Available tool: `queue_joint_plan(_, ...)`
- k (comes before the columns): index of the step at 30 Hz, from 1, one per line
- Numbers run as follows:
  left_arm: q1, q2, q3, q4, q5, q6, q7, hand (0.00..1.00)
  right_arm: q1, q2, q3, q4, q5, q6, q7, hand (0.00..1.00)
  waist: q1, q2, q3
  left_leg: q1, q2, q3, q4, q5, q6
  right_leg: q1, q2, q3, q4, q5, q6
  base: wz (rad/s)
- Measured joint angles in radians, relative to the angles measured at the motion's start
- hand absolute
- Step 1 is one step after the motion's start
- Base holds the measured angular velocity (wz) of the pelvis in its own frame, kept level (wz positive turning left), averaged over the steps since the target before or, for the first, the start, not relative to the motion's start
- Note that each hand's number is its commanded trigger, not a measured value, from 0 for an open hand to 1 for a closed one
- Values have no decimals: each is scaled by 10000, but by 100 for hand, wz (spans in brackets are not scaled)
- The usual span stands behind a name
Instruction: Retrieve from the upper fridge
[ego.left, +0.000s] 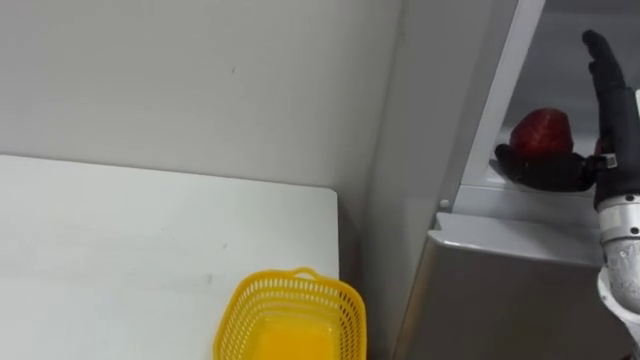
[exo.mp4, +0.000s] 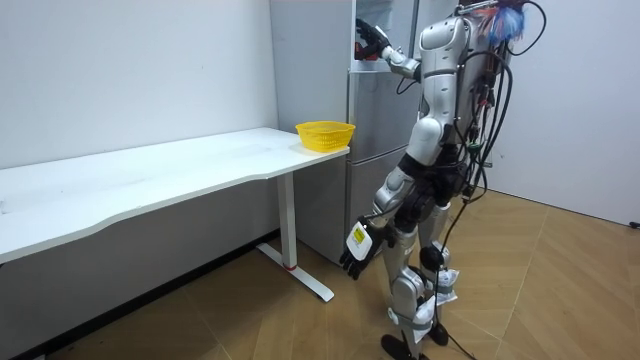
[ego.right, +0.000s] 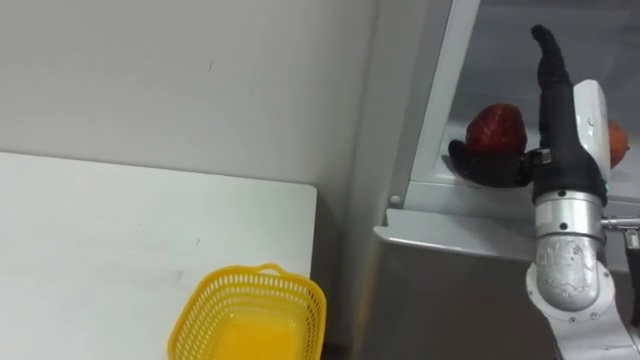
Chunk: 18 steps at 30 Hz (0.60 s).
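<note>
Standing spread open, the right hand (ego.right: 558, 130) flanks the red fruit (ego.right: 497, 127), thumb beneath.

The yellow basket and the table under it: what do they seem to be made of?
Basket: probably plastic, a yellow moulded lattice with a thick rim. Table: smooth matt white top, likely laminated board; its white legs look like painted metal.

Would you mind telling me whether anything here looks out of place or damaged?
Nothing stands out. The red fruit rests inside the open fridge beside the open right hand, and the yellow basket stands level on the white table.
</note>
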Motion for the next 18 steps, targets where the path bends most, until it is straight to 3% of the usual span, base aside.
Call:
queue_joint_plan(3,1,-2,-6,-91,-8,96,-13,0,-5,-2,-6,370,386,-1,110,0,1,-14,19,93,1,-2,-10,-1,0,91,-1,-2,-5,0,0,0)
queue_joint_plan(10,-30,2,13,-112,-24,395,-25,0,-27,-14,-5,763,1125,190,756,0,-6,-105,-56,124,3,-4,10,0,0,128,-2,6,10,11,-13,0)
queue_joint_plan(18,-33,1,30,-119,-7,584,-173,0,-35,-16,-39,907,1773,407,1599,0,-35,-76,-47,118,3,-2,80,2,7,146,-9,5,27,55,-8,0)
